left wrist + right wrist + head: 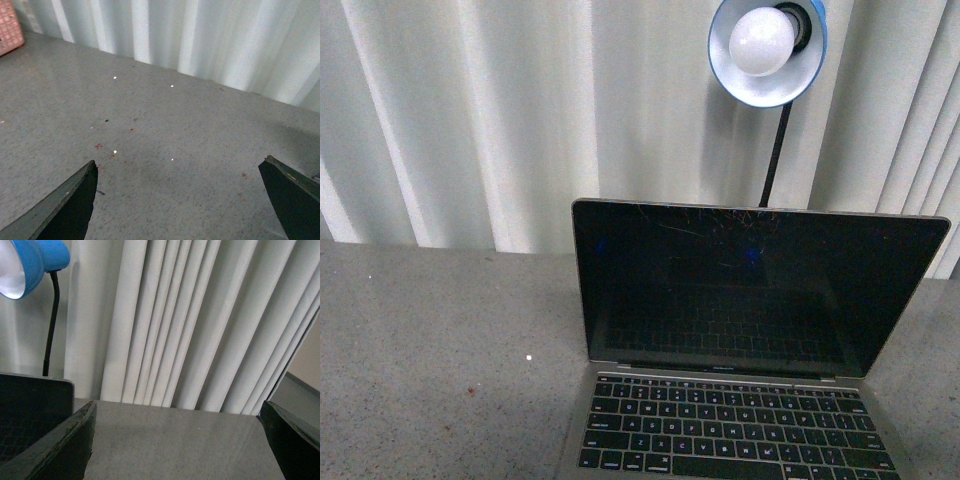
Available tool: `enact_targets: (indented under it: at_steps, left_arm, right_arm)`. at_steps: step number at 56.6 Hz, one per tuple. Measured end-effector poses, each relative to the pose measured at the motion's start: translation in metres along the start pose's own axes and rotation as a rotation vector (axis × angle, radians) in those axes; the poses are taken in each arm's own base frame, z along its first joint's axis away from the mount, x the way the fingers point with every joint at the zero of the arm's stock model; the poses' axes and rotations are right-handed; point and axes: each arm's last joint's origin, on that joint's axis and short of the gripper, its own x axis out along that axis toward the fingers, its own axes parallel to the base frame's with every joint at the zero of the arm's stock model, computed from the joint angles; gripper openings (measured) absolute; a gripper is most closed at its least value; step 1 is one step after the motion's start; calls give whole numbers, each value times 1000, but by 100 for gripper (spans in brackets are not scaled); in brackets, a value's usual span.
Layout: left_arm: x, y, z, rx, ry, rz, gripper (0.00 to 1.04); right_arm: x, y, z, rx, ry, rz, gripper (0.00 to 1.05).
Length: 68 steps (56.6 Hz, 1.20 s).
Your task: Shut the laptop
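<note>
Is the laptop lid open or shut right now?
Open. The laptop has its dark screen standing upright behind the exposed keyboard.

One laptop, one blue lamp, one pink item, one left claw, one right claw.

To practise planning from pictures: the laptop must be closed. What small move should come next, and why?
Probably bring the open, empty right gripper to the top edge of the laptop: its screen stands upright, untouched, and shows close in the right wrist view.
</note>
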Motion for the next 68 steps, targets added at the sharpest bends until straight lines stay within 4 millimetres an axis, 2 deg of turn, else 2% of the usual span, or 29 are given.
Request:
enact_targets:
  at_steps: [6, 18, 28, 34, 44, 49, 59, 68]
  left_arm:
    - [22, -8, 10, 14, -29, -64, 98]
    - [84, -34, 41, 114, -74, -213, 98]
    - [137, -61, 66, 247, -39, -361, 98]
    - [166, -82, 90, 362, -39, -456, 98]
    - [192, -117, 132, 567, -73, -579, 98]
    - [200, -135, 146, 670, -97, -628, 98]
    - [213, -168, 156, 919, -93, -719, 98]
    - [221, -190, 160, 1112, -76, -792, 98]
  right_arm:
    - [40, -11, -1, -31, 10, 27, 97]
    - [120, -35, -19, -85, 137, 128, 97]
    - [178, -48, -9, -182, 150, 268, 97]
    - [206, -52, 2, -258, 128, 327, 97]
    - [243, -55, 17, -391, 111, 460, 97]
    - [260, -53, 20, -455, 109, 505, 97]
    - [290, -44, 24, -543, 84, 659, 97]
    - [313, -30, 34, -598, 45, 795, 97]
